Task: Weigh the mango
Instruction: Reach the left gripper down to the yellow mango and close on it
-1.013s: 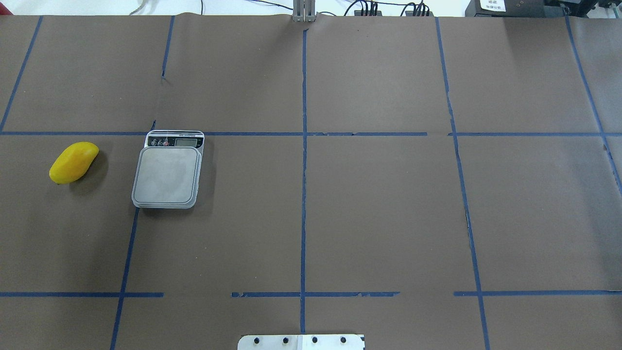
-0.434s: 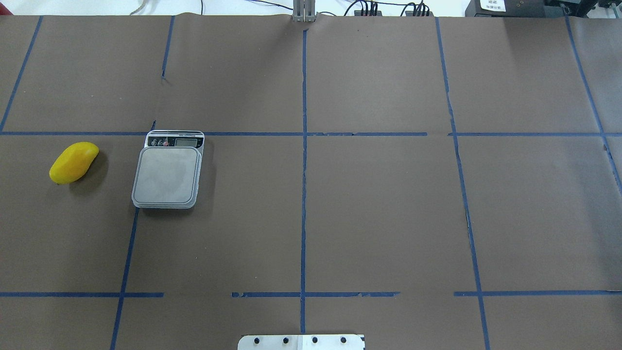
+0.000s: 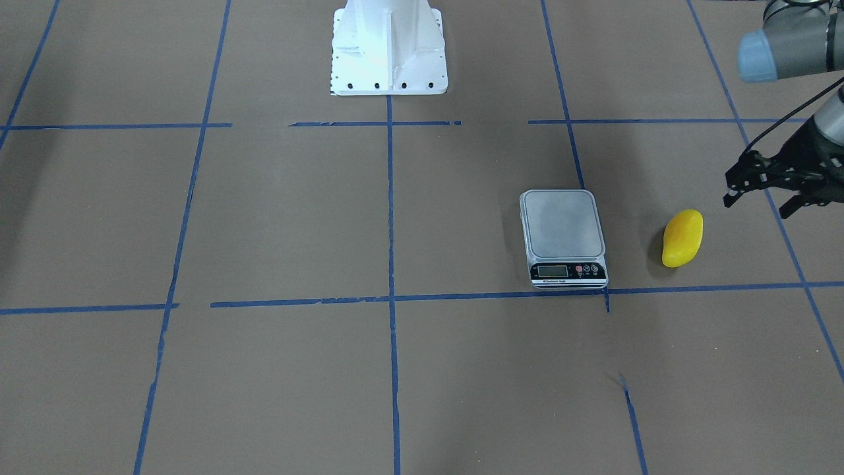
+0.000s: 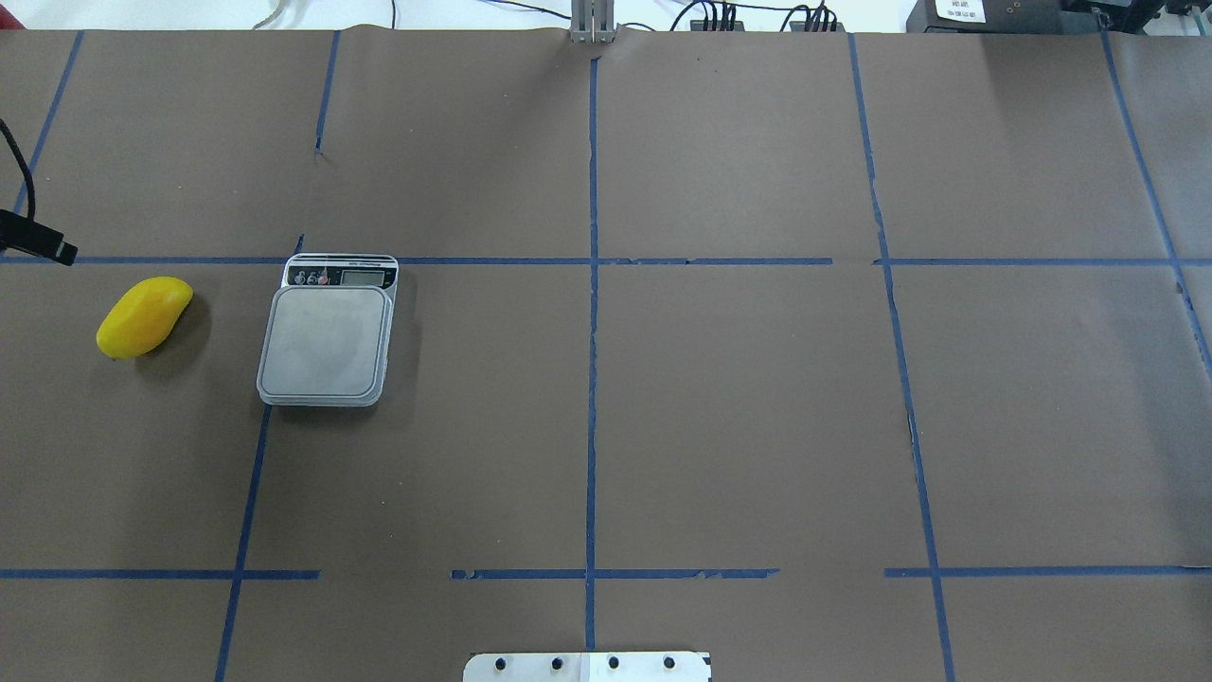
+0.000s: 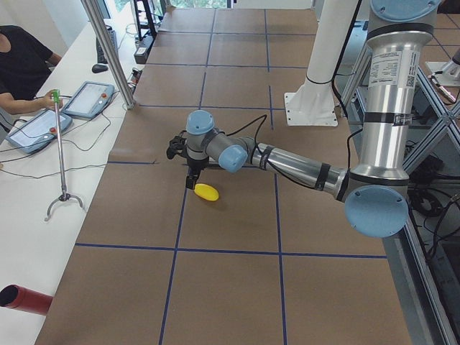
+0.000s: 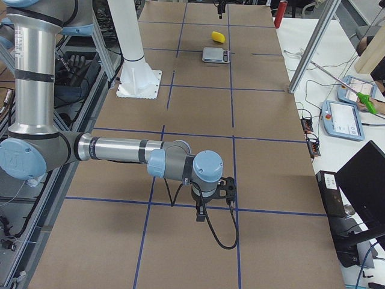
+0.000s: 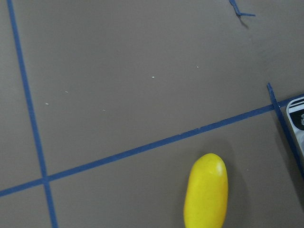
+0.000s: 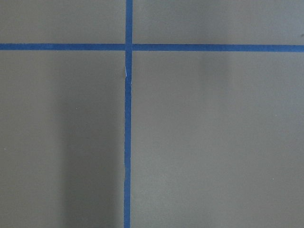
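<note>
The reach seems in hand: the left gripper (image 3: 757, 204) hovers, jaws spread and holding nothing, near the mango (image 3: 682, 237), which lies left of the scale (image 3: 562, 224), so next it should lower astride the fruit and clamp.

Above the scale (image 3: 562, 227): platform top bare, open from overhead.
Between scale and mango (image 3: 682, 237): a strip of bare table (image 3: 264, 218); the two lie apart.
Beyond mango, away from scale: left gripper (image 3: 756, 206), jaws spread, near the fruit, not touching.
Scale's other side: wide open table.
</note>
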Available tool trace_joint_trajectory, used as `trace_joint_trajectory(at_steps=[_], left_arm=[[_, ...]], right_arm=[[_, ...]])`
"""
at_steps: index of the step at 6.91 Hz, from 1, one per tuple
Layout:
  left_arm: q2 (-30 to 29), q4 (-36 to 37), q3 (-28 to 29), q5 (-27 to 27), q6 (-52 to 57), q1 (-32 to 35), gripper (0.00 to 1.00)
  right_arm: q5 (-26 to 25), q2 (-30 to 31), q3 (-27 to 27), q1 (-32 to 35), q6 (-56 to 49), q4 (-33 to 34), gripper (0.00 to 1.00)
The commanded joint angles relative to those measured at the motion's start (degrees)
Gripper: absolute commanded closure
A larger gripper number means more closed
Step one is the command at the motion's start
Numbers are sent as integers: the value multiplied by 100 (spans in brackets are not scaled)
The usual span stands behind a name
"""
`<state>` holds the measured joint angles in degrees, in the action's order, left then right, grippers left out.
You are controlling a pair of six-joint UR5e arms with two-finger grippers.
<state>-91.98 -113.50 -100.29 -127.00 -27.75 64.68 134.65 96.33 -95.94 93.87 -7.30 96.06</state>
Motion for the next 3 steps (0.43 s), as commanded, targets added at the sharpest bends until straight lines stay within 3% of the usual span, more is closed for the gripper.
trace_joint_trajectory(at_steps=[1, 3], left_arm=[[-4, -1337, 841, 341, -846, -613, 0], [-74, -1438, 1055, 500, -969, -912, 0]], right_arm=[[0, 0, 5, 0, 0, 0, 0], [0, 0, 5, 0, -8, 0, 0]])
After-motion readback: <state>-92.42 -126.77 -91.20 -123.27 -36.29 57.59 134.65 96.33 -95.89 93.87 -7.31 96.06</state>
